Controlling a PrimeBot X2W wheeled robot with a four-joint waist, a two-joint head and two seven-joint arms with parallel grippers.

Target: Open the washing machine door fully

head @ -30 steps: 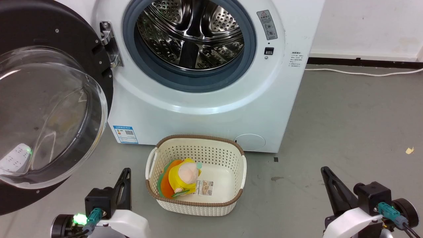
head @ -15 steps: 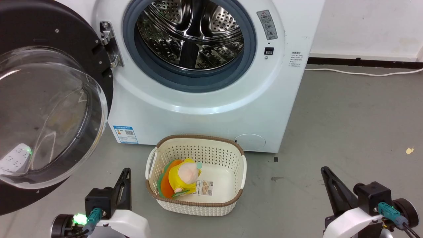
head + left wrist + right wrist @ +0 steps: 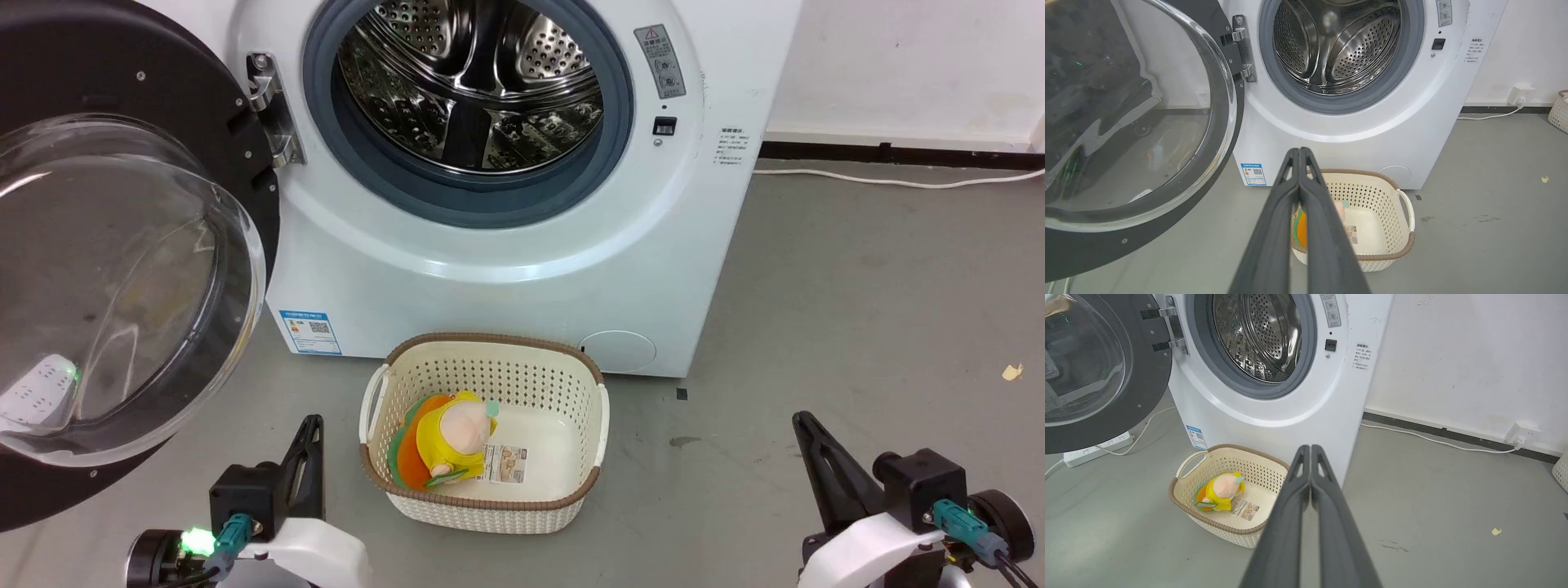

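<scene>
Washing machine door [image 3: 114,269] swung out on its metal hinge [image 3: 269,106] at the left of the machine, well clear of the drum opening [image 3: 469,98], which lies fully exposed. The task appears complete or nearly so; whether any swing remains cannot be judged. Left gripper [image 3: 311,433] and right gripper [image 3: 810,431] hang low, well apart from the door, each with its two fingers pressed together on nothing, as both wrist views confirm. A basket [image 3: 490,513] holding a yellow plush toy [image 3: 453,433] sits on the floor just before the machine. The right wrist view shows a white power strip [image 3: 1094,449] under the door and a wall socket [image 3: 1519,430]; the left wrist view shows a second basket [image 3: 1559,110] by the wall.
</scene>
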